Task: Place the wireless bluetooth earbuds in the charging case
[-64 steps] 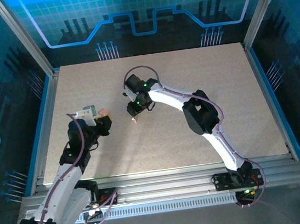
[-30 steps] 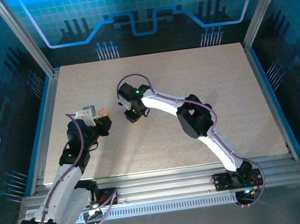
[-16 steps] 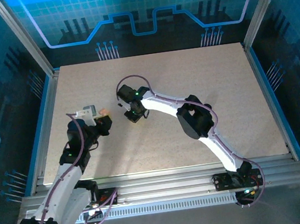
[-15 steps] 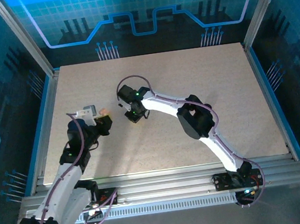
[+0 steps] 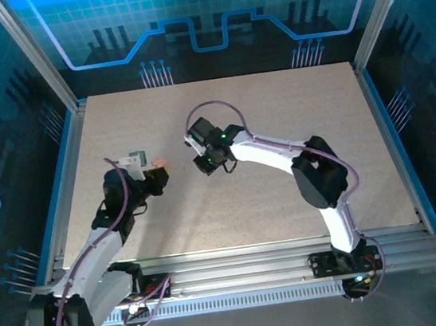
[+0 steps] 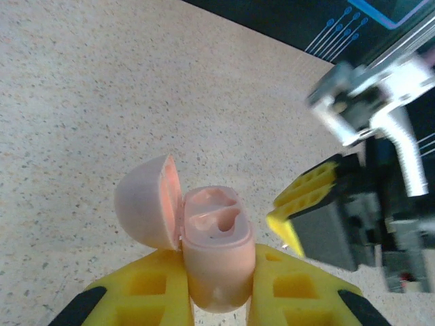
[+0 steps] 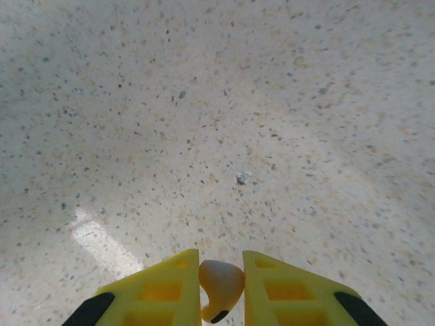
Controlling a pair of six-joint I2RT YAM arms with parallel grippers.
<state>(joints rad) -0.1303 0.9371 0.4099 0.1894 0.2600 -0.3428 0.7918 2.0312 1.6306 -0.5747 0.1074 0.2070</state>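
Standing over the left half of the worktop (image 5: pixel 293 121), about midway between its near and far edges, the left arm (image 5: pixel 103 238) has the left jaws clenched on the charging case (image 6: pixel 216 261). The left wrist view shows the pale pink case sitting squarely between the two yellow pads, gripped on its body, with its upper part rising past their tips. Its lid (image 6: pixel 146 200) is swung open and hangs off the case's left side, the inside glowing a warmer pink. Two shallow hollows are visible in the case's top face. From above, the case (image 5: pixel 156 164) is a small pink spot at the tip of that arm.

Just to the right, near the worktop's centre, the right arm (image 5: pixel 269 156) curves in from the near right corner. The right jaws are closed on one of the wireless bluetooth earbuds (image 7: pixel 221 285). The earbud is pinched right in the narrow gap between the pads, a small peach-pink lump with a dark spot at its lower end. In the left wrist view a yellow tip of the right jaws sits just beside the open case, to its right and not touching it.
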